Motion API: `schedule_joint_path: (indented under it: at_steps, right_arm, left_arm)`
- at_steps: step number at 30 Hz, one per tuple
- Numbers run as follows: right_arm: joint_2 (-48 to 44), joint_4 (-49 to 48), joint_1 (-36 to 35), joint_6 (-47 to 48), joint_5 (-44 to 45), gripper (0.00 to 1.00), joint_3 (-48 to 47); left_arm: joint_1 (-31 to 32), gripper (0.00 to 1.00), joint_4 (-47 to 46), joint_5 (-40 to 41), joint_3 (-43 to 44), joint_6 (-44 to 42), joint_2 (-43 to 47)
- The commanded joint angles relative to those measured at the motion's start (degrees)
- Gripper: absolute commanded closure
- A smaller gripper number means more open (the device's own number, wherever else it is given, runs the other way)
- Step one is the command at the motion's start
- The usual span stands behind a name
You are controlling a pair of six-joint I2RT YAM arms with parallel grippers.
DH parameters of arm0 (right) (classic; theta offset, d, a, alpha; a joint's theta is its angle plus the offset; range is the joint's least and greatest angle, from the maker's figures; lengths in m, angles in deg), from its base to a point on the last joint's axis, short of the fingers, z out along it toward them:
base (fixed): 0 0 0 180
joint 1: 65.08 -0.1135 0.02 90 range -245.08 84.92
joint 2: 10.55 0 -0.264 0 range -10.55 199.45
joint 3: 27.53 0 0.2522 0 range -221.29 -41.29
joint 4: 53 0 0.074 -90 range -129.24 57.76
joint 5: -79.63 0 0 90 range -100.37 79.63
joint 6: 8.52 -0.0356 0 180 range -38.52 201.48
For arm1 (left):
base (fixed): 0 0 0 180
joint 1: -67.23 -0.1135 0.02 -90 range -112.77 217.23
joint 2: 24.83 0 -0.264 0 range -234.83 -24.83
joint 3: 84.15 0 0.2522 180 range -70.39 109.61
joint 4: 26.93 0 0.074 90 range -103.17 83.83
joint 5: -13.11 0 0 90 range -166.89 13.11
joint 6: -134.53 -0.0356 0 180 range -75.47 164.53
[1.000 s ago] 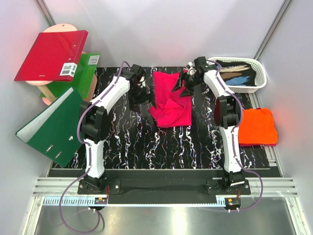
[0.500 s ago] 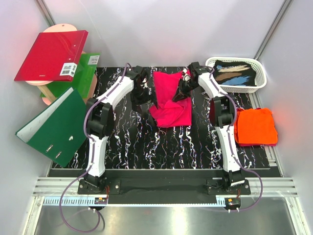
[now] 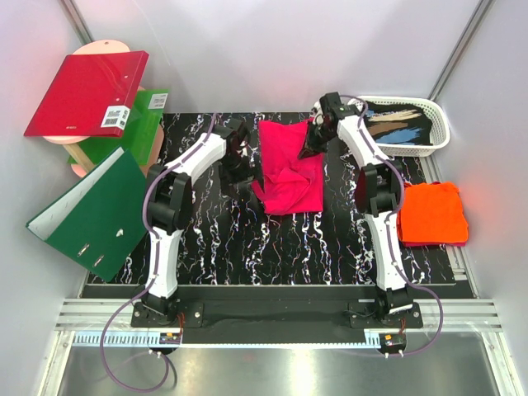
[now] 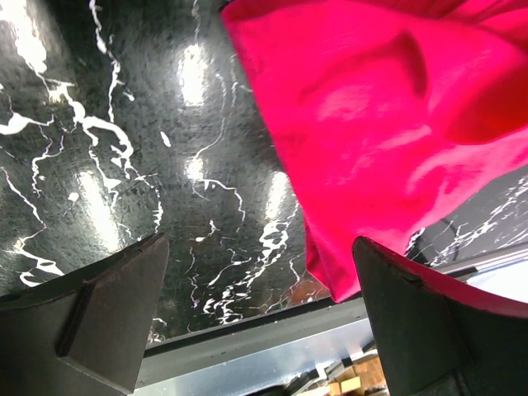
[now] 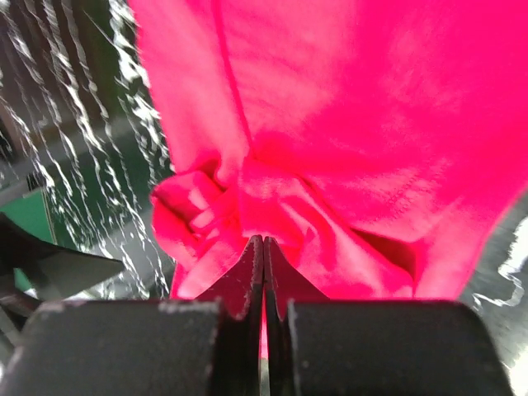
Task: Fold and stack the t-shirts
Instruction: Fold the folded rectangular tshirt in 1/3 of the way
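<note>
Pink t-shirt (image 3: pixel 289 169) lies crumpled on the far middle of the black table (image 3: pixel 231 239) — I think folding it is my job now. Orange t-shirt (image 3: pixel 433 213) sits folded at the right edge. My right gripper (image 5: pixel 262 245) is pinched shut on a bunch of pink cloth at the shirt's far right. My left gripper (image 4: pixel 257 247) waits wide open, just left of the shirt. Next I should pull the cloth flat — gently.

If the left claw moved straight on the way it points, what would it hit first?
The left gripper would probably meet the black marbled table first, just beside the pink t-shirt's edge; depth is hard to judge.
</note>
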Motion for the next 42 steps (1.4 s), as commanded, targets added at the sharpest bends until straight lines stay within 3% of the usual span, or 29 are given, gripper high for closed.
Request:
schedule_joint_path:
  at_steps: [1, 3, 6, 9, 15, 25, 28, 29, 30, 33, 42]
  right_arm:
    - [-8.2, -4.8, -0.5, 0.1, 5.0, 1.00, -2.8]
    - [-7.2, -4.3, -0.5, -0.4, 3.9, 0.98, -3.2]
    - [-6.8, -3.9, -0.5, -0.2, 0.1, 0.56, -1.6]
    - [-6.4, -2.9, -0.8, 1.1, -1.5, 0.35, 0.3]
    - [-2.9, 0.1, -2.2, 2.1, -3.8, 0.28, 0.0]
    - [2.8, 4.7, -5.0, 2.2, -1.7, 0.39, -4.3]
    - [3.6, 5.2, -5.3, 2.2, -0.6, 0.59, -4.5]
    - [3.6, 5.3, -5.3, 2.3, -0.3, 0.77, -4.6]
    - [3.6, 5.4, -5.4, 2.1, 0.6, 0.85, -5.0]
    - [3.0, 5.6, -5.5, 2.1, 3.4, 1.00, -6.2]
    - [-3.2, 2.2, -5.6, 1.1, 13.2, 1.00, -6.9]
  left_arm:
    - [-0.2, 0.01, -0.9, 0.4, -1.0, -0.2, 4.4]
    - [-0.2, 0.01, -0.9, 0.4, -1.5, -0.3, 4.6]
    - [-0.2, 0.01, -1.0, 1.3, -1.8, -0.1, 5.4]
    - [-0.2, 0.01, -1.0, 1.8, -1.8, -0.3, 6.2]
    - [-0.2, 0.01, -1.1, 1.5, -1.7, -0.3, 6.1]
    - [-0.9, 0.01, -1.0, 1.4, -1.6, -1.2, 6.5]
    - [-1.3, 0.01, -0.9, 1.3, -1.5, -1.4, 6.6]
    - [-1.4, 0.01, -0.8, 1.2, -1.5, -1.6, 6.6]
    - [-1.5, 0.01, -0.6, 1.2, -1.4, -1.7, 6.6]
    - [-1.7, 0.01, -0.5, 1.2, -1.6, -2.1, 6.7]
    - [-1.9, 0.01, -0.5, 0.7, -1.7, -2.6, 6.3]
